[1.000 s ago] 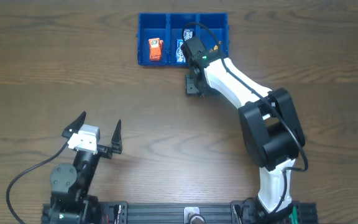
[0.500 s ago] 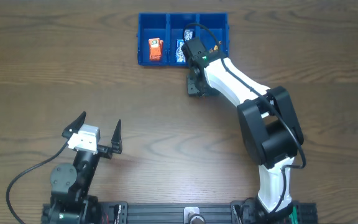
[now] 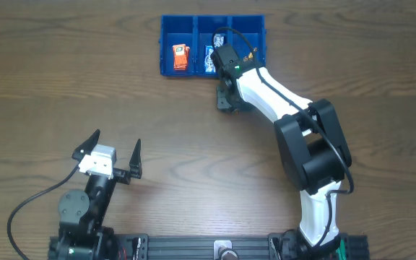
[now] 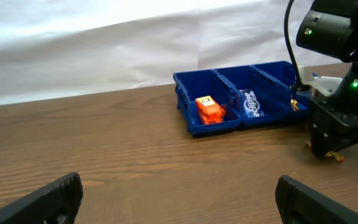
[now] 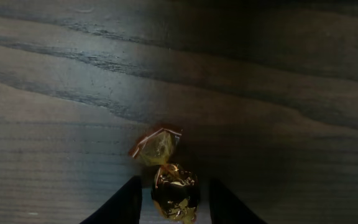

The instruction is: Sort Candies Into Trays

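Straddling shiny gold twist-wrapped candy (image 5: pixel 174 193), right claw (image 5: pixel 174 183) open; left claw (image 3: pixel 116 139) open.

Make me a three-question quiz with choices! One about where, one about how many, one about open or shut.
1. Where is the orange candy? A) in an end compartment of the blue tray B) on the bare table C) on the floor
2. How many compartments has the blue tray? A) two B) three C) five
3. How is the left pincer? A) shut on a candy B) shut on nothing C) wide open, empty
Answers: 1 A, it lies in the end slot. 2 B, two dividers split it in three. 3 C, its fingers spread apart, nothing between.
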